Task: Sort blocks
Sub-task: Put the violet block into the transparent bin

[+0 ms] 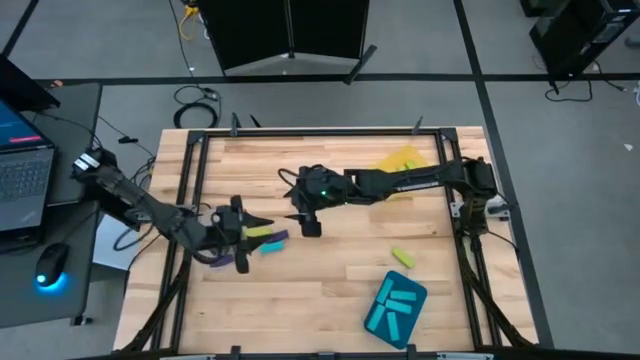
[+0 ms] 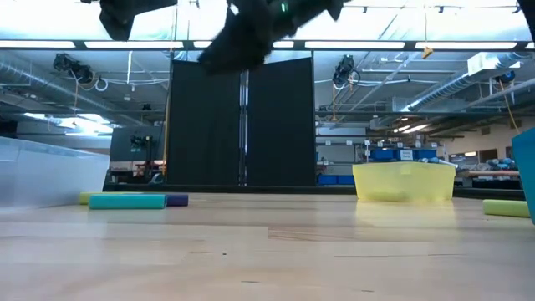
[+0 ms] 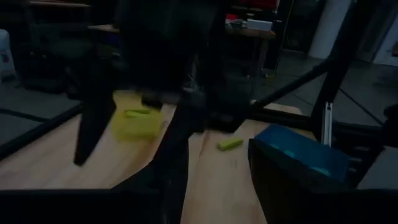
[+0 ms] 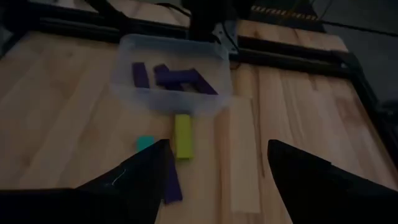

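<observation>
Step in hand: a pick is judged under way; the right tool (image 1: 297, 217) is held above the loose blocks near the clear tray (image 4: 214, 68), its fingers spread and nothing between them.
Blocks: a yellow-green block (image 4: 182, 135), a cyan block (image 4: 145, 143) and a purple block (image 4: 172, 182) lie just beside the clear tray, which already holds purple blocks (image 4: 180, 78); another yellow-green block (image 1: 402, 258) lies apart, near the teal tray (image 1: 394, 307).
Left tool: the left tool (image 1: 262, 224) is seen partly closed, above the same cluster.
Next move: a descent onto one block is called for, with the neighbours untouched.
Edges: the tray wall and the other arm stand near.
Open room: the bare tabotop middle of the tabletop (image 1: 330, 270) is left free.
</observation>
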`<state>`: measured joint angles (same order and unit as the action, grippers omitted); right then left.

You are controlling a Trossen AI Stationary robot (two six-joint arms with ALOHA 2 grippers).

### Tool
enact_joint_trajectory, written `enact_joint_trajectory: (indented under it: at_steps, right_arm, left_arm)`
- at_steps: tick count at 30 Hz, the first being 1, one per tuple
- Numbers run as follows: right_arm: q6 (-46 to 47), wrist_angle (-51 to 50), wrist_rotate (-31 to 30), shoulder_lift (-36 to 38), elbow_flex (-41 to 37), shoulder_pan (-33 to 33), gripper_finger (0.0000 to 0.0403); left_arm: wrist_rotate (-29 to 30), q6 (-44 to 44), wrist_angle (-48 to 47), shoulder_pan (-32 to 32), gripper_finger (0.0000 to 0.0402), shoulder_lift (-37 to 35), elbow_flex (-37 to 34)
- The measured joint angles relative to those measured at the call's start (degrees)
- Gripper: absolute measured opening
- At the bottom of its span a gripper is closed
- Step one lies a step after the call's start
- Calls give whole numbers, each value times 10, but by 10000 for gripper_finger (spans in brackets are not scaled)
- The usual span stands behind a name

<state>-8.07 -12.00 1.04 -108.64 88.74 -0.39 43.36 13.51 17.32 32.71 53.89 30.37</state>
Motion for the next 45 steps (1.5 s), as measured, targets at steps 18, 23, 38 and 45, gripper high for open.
enact_joint_trajectory:
  at_steps: [18, 23, 38, 45]
  right_arm:
    - [62, 265, 31, -137, -103, 24, 278]
    - [79, 264, 30, -196, -51, 47, 278]
    - [83, 233, 18, -271, 90, 21, 273]
    - [65, 171, 47, -272, 92, -10, 271]
  left_arm:
    - [87, -37, -93, 0, 172, -132, 0]
    - [88, -27, -98, 0, 172, -132, 0]
    - [102, -7, -122, -1, 173, -131, 0]
    - [96, 3, -130, -1, 173, -130, 0]
